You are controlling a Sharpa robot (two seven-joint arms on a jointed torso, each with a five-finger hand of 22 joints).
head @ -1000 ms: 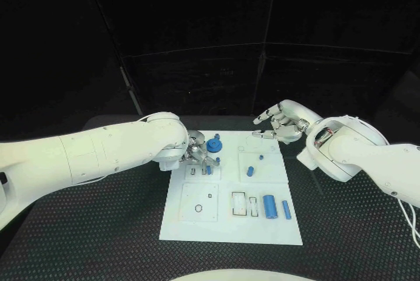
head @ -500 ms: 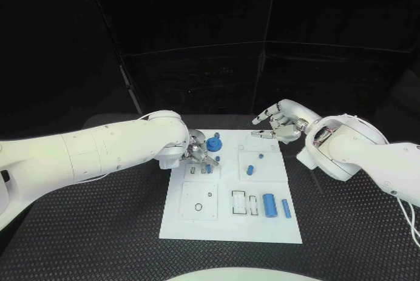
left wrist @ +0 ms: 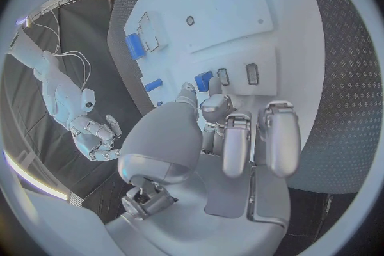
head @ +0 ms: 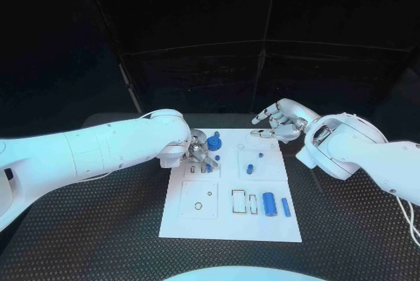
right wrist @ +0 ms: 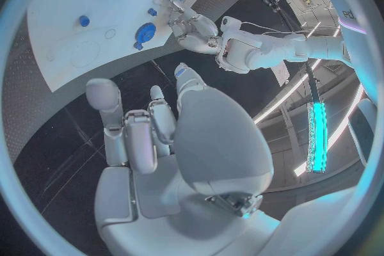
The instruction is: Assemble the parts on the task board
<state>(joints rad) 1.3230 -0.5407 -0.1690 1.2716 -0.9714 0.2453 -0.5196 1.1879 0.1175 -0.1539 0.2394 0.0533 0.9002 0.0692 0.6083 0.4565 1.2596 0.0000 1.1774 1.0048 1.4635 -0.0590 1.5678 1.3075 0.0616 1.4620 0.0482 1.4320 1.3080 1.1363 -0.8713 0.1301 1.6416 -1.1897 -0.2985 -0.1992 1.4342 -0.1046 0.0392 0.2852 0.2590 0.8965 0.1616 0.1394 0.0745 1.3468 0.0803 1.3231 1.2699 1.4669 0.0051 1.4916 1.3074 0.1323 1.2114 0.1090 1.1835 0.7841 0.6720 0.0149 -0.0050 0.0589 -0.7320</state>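
Task board (head: pixel 229 223), a white plate, lay in the middle of the black table (head: pixel 105 232) in the head view. The left hand (head: pixel 199 152) rested over the board's far-left section, close against a round blue part (head: pixel 213 145); whether its fingers pinched anything could not be told, since the arm hid most of the hand. A small blue part (head: pixel 206 168) sat just beneath that hand. The right hand (head: pixel 278 124) hovered beside the board's far-right corner, fingers apart and holding nothing. Other blue parts were counted on the board: one small one near the far right, an oblong part (head: pixel 249 169) at mid-board, and a thick cylinder (head: pixel 269 204) with a thin rod (head: pixel 285 207) beside it at the near right.

Left wrist view showed the left hand (left wrist: pixel 216 141) with fingers curled toward the board (left wrist: pixel 272 13), fingertips close to a blue part (left wrist: pixel 203 81) by two small slots; contact could not be confirmed.

Right wrist view showed the right hand (right wrist: pixel 168 141) spread and empty off the board's edge, the board (right wrist: pixel 72 19) beyond it, and the left hand (right wrist: pixel 188 25) at the round blue part (right wrist: pixel 146 32).
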